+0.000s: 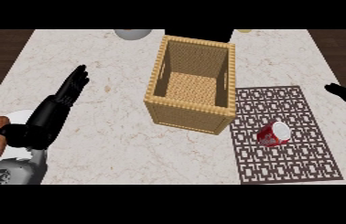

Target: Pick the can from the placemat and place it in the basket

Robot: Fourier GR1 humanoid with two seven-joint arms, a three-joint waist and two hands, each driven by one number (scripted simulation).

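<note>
The table [108, 141] fills nearly the whole view, its top a pale cream stone with fine brownish veins, evenly lit with only soft shadows. Dark brown wood floor [13, 45] shows past its far left corner and again past the far right one. At the far edge sit a grey-white round object [132, 34] and a black block [202, 34]

The red-and-white can [273, 134] stands upright on the dark placemat [297, 163] at near right, beside the central wicker basket [189, 118]; the left hand [71, 88] rests straight-fingered at left, and the right hand [336, 90] shows at the right edge.
</note>
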